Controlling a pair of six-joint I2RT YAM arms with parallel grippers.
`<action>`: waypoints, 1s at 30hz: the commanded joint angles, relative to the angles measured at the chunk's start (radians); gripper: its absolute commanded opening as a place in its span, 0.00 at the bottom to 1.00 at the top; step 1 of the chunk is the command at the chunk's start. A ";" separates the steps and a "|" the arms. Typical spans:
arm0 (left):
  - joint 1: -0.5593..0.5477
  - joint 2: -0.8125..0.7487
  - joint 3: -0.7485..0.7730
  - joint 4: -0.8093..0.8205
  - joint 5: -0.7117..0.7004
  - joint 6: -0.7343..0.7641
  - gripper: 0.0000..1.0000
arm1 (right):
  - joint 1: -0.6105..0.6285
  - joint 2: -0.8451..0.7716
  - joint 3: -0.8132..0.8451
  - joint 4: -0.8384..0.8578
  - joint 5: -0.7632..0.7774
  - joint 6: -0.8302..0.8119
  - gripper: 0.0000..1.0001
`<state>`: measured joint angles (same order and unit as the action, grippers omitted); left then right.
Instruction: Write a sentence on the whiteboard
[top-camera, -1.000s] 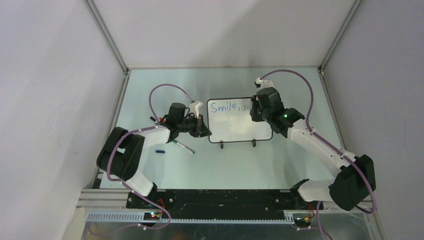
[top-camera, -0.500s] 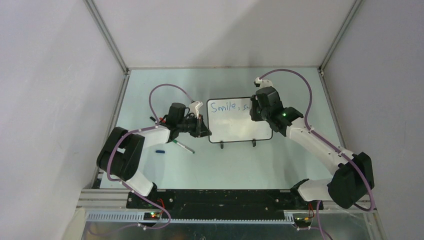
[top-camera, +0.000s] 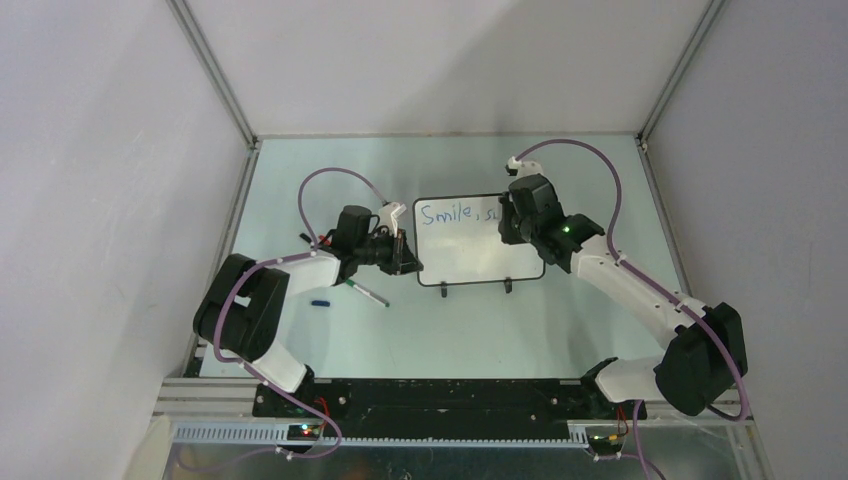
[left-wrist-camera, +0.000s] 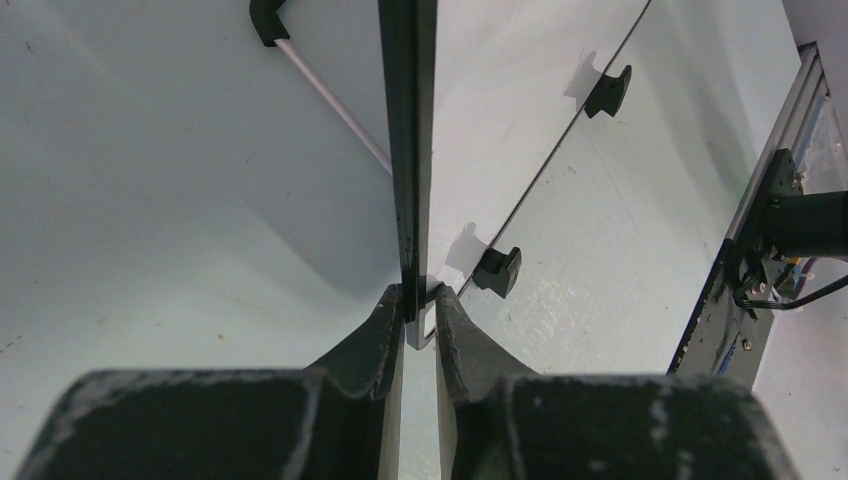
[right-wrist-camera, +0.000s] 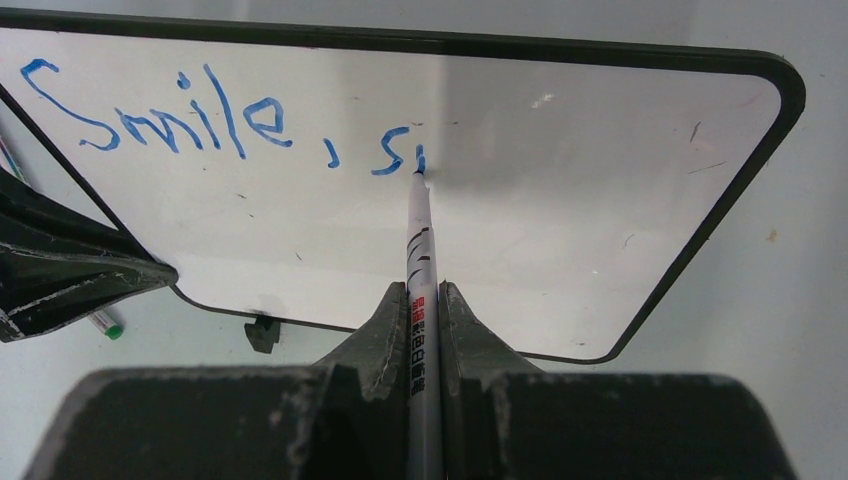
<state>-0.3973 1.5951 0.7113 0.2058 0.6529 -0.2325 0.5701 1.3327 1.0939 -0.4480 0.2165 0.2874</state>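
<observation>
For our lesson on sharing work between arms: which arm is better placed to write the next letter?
Right. The right gripper is shut on the marker, tip at the whiteboard just after the sentence's last stroke. The left gripper is clamped on the board's edge.

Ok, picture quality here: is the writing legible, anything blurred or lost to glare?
Right wrist: the sentence is sharp on the whiteboard, no glare over it; a soft grey shade sits beside the marker tip; the right pincer is out of focus. Left wrist: the left pincer is blurred, the whiteboard's edge crisp. Top external: evenly lit, writing tiny.
</observation>
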 joint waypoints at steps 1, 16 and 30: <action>-0.005 -0.027 0.028 -0.028 -0.037 0.038 0.16 | 0.010 0.009 0.013 -0.005 0.024 0.007 0.00; -0.007 -0.022 0.031 -0.030 -0.037 0.037 0.16 | 0.046 -0.006 -0.019 -0.024 0.050 0.011 0.00; -0.008 -0.027 0.029 -0.032 -0.039 0.038 0.16 | 0.053 -0.053 -0.024 -0.007 0.038 0.005 0.00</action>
<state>-0.4007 1.5948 0.7147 0.1986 0.6498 -0.2272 0.6186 1.3293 1.0676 -0.4740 0.2485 0.2878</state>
